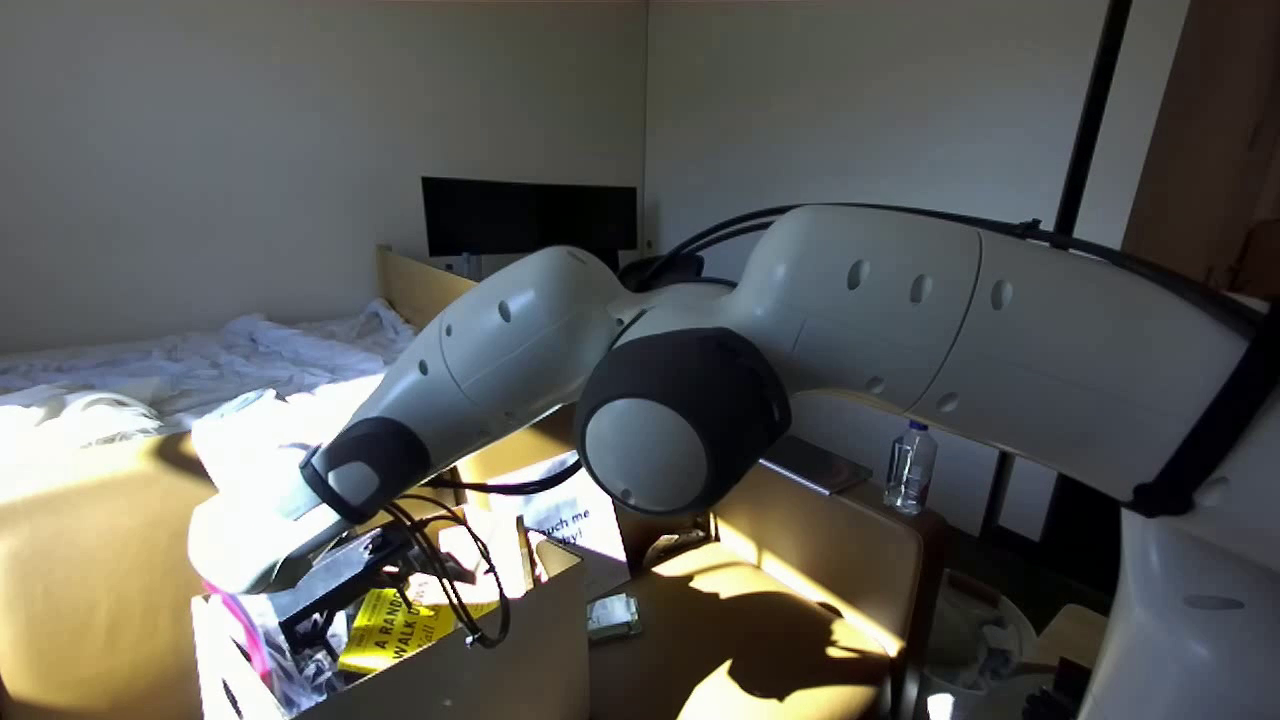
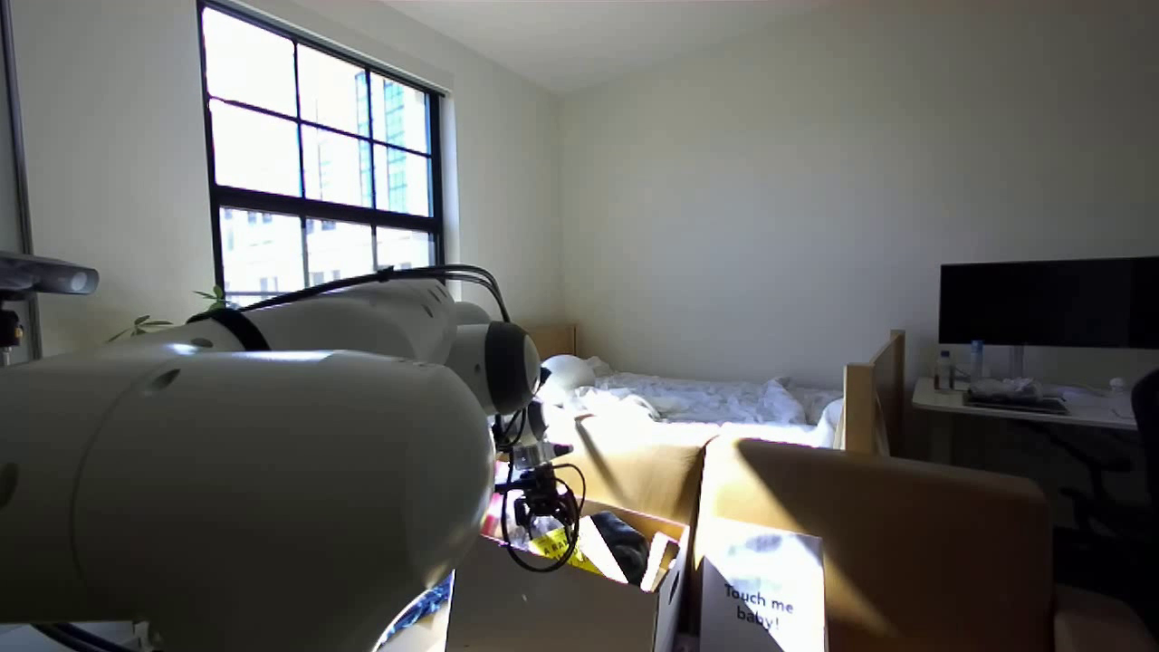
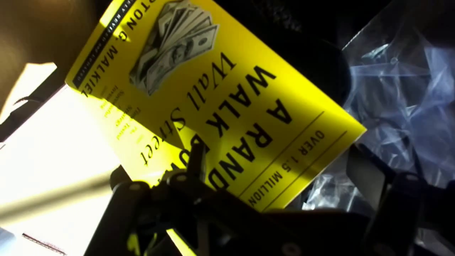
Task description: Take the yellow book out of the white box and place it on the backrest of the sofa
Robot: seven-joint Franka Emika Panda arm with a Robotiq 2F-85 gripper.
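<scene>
One bright-yellow book (image 3: 245, 110) with black print sits inside the open-topped whitish cardboard box (image 1: 530, 660), partly hidden by the black two-fingered gripper (image 3: 280, 156), one edge bleached by glare. The fingers (image 3: 195, 161) stand apart, one overlapping the cover, one just beside a corner. Behind the box walls rises the tan upholstered sofa (image 2: 942, 516). The white jointed arm (image 1: 870, 310) slopes downward.

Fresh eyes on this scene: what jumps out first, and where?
Probably the pale robot arm, which looms large in both exterior views. Next, the bright yellow book inside the white box: its cover fills much of the wrist view, with the open hand over it. Then the white panel reading "Touch me baby!", standing beside the box in front of the tan sofa.
</scene>
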